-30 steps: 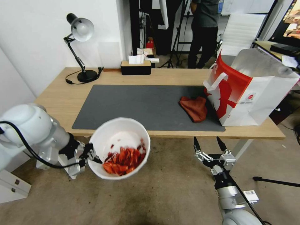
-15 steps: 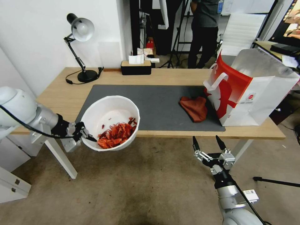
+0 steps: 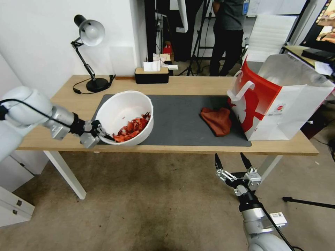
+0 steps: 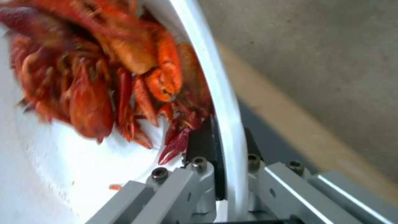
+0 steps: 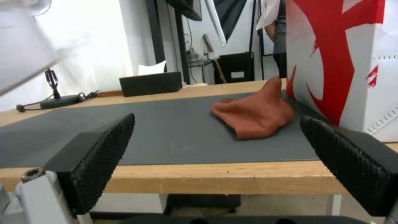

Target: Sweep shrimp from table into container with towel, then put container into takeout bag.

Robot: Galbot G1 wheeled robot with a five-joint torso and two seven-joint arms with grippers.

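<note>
The white container [image 3: 120, 109] hangs tilted over the left end of the dark mat [image 3: 181, 118] on the table [image 3: 69, 111]. My left gripper [image 3: 101, 134] is shut on its near rim. The wrist view shows the rim [image 4: 211, 77] pinched between the fingers. The red-orange shrimp [image 3: 132, 128] [image 4: 104, 77] lie heaped in its low side. A rust-red towel [image 3: 217, 120] [image 5: 257, 116] lies crumpled on the mat's right end, against the takeout bag [image 3: 279, 101] [image 5: 344, 62]. That bag stands open at the table's right end. My right gripper [image 3: 232, 164] [image 5: 216, 119] is open in front of the table's front edge, holding nothing.
A desk lamp [image 3: 89, 35] stands at the back left and a black tissue box [image 3: 151, 75] at the back middle. A white table leg [image 3: 66, 174] stands under the left front corner. Bare mat lies between the container and the towel.
My left arm has raised the container from in front of the table's front edge, up and forward, to over the mat's left end. The right gripper has barely moved.
</note>
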